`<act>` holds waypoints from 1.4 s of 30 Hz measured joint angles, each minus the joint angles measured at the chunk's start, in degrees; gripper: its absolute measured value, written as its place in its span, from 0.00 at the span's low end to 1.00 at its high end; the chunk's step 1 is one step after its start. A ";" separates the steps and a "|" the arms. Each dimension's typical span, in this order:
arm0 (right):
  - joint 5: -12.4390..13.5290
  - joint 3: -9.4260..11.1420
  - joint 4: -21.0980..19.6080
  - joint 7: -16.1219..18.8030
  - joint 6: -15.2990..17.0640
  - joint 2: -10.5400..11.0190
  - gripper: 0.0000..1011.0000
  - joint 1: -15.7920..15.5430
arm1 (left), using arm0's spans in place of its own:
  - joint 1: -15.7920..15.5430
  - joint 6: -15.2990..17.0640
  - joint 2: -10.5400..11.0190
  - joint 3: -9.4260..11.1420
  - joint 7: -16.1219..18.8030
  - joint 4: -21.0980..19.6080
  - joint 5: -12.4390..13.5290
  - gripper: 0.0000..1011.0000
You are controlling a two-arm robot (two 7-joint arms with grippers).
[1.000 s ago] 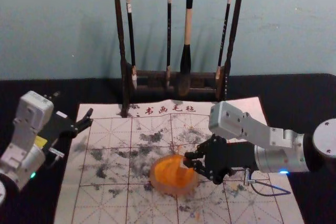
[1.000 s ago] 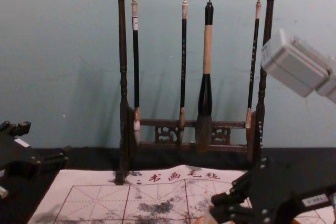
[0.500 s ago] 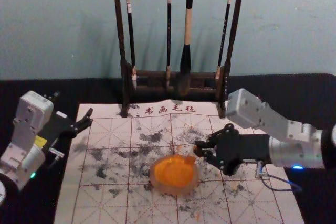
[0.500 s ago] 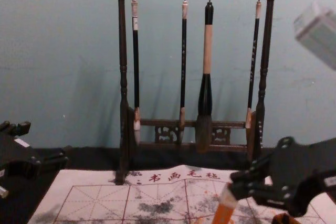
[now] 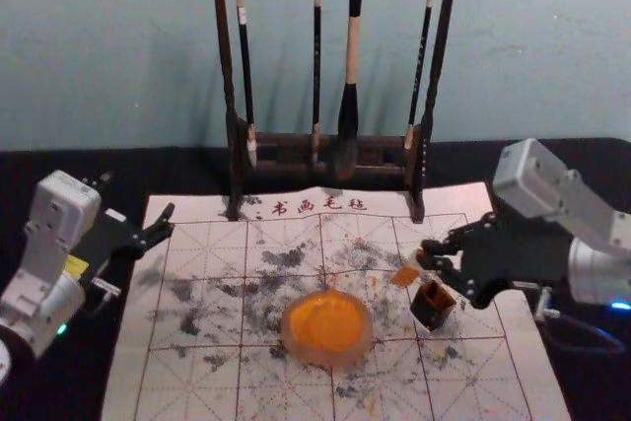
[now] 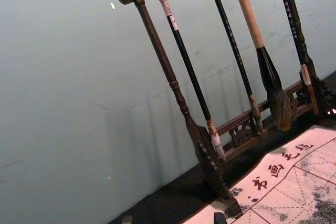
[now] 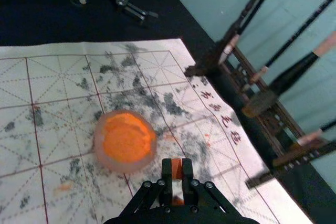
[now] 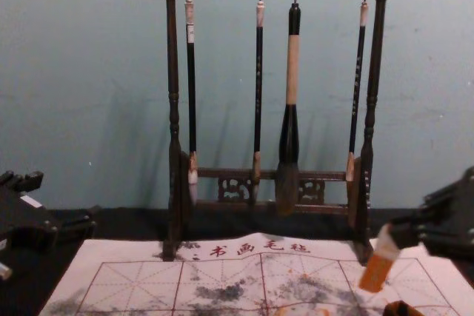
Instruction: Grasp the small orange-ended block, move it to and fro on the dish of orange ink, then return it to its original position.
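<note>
We have the small orange block with a white end (image 8: 378, 268) clamped in the right gripper (image 5: 426, 254), over the cloth mat's (image 5: 177, 382) right half, long axis slanting, orange end down-left. Our left gripper (image 5: 136, 202), spread wide, idles by the far left corner.

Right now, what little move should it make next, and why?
Probably ease the right tool, holding the block, a little to the robot's right, over the dark box. The block's orange end hangs clear of the dish, to the left of the box, which may be its place.
</note>
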 joint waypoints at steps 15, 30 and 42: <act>1.03 3.76 -2.36 -1.69 0.94 3.87 0.07 -4.53 | 0.00 0.00 0.00 0.00 0.00 0.00 0.00 0.99; 1.24 4.74 -2.31 -1.61 1.50 4.25 0.07 -6.13 | 0.00 0.00 0.00 0.00 0.00 0.00 0.00 0.99; 1.47 4.58 -0.65 -1.36 2.30 3.10 0.07 -5.58 | 0.00 0.00 0.00 0.00 0.00 0.00 0.00 0.99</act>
